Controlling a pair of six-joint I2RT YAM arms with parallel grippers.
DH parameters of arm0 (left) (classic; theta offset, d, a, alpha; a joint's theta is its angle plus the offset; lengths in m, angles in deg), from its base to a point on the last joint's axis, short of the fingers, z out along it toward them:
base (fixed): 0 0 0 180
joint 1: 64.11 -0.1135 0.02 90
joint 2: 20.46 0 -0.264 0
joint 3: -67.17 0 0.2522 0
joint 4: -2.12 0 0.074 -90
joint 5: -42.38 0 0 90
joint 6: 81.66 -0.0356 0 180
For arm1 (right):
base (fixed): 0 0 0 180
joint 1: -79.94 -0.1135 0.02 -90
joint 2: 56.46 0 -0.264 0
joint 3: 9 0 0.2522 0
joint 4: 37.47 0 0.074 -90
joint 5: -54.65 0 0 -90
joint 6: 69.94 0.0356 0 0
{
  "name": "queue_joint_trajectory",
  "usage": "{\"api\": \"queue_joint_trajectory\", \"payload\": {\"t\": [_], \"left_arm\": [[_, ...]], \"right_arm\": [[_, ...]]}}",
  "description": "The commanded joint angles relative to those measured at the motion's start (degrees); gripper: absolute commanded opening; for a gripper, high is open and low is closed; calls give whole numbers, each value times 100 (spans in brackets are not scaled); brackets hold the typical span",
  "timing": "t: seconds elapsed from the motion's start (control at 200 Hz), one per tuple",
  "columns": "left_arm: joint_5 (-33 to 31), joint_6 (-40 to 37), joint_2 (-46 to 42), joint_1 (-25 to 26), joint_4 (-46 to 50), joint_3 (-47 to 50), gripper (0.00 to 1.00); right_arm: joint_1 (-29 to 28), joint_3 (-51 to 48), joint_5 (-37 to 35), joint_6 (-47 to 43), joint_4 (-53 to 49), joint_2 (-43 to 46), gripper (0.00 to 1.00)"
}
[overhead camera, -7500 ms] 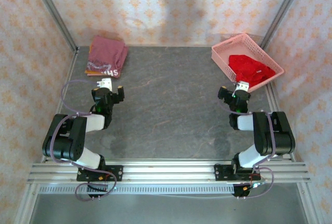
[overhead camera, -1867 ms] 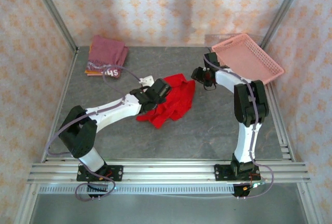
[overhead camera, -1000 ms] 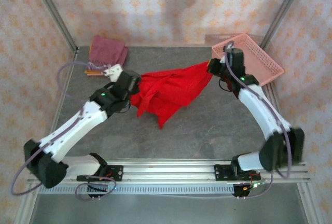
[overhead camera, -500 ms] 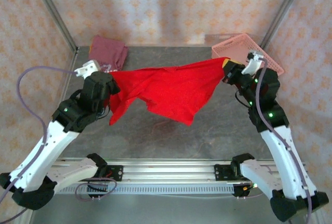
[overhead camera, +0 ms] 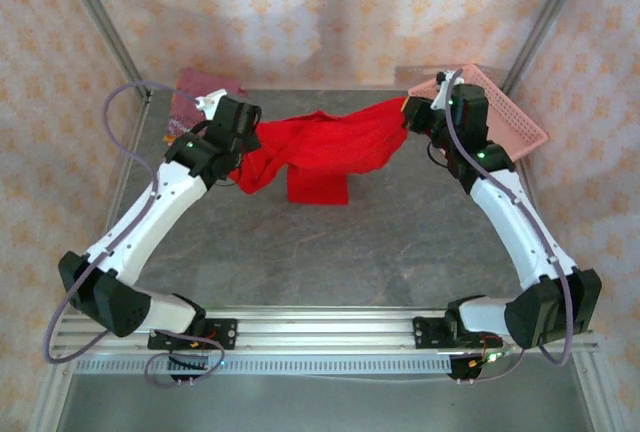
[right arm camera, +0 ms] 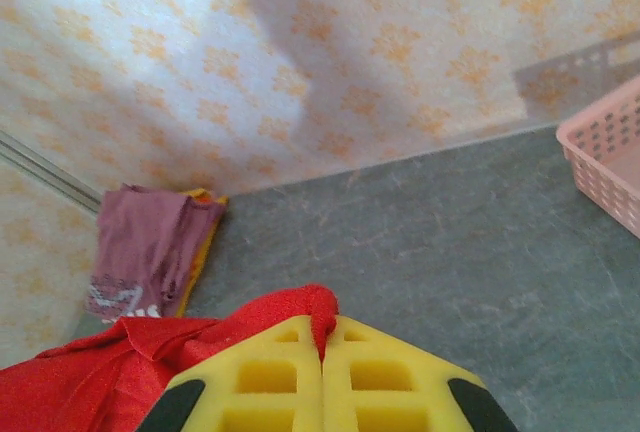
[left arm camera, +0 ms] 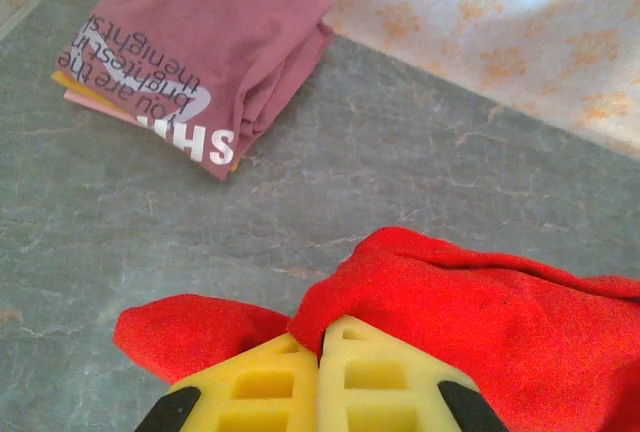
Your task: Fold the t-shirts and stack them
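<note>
T-shirts number three here. At the far left corner a maroon-pink tee (left arm camera: 190, 47) with white lettering lies folded on an orange tee (left arm camera: 85, 92), and the red tee (overhead camera: 320, 147) hangs stretched across the far middle of the table (overhead camera: 330, 252). The left gripper (left arm camera: 320, 337) has its jaws pressed together on one bunched edge of the red cloth, just right of the folded pile. The right gripper (right arm camera: 322, 337) is clamped the same way on the opposite edge, just left of the pink basket (overhead camera: 510, 117). Between them the top edge sags a little, and the lower part droops in a rumpled flap that seems to reach the table. The step in hand looks like spreading the shirt flat before folding. To do it well, both arms should hold the edge taut and level and lower together toward the near side, so the hanging part lays out first without doubling under. They should release only once the cloth rests flat, clear of pile and basket.
</note>
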Motion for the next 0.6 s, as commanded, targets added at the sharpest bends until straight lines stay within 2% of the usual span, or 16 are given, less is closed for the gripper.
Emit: {"api": "queue_joint_trajectory", "payload": {"t": [0.0, 0.22, 0.415, 0.445, 0.53, 0.595], "left_arm": [[-128, -81, -417, -95, -212, 133, 0], [259, 106, -183, -331, -259, 626, 0], [378, 104, 604, -491, -614, 650, 2], [362, 81, 768, -498, -703, 631, 4], [380, 27, 1200, -503, -1044, 602, 19], [361, 18, 1439, -502, -1101, 489, 38]], "right_arm": [[47, -48, 206, 86, 402, 475, 0], [-208, -651, 637, 4, -110, 805, 0], [-1118, -579, 776, -66, -378, 535, 0], [-1302, -569, 788, -98, -340, 386, 0], [-1815, -505, 646, -271, -236, 55, 0], [-2104, -391, 632, -258, -116, -211, 0]]}}
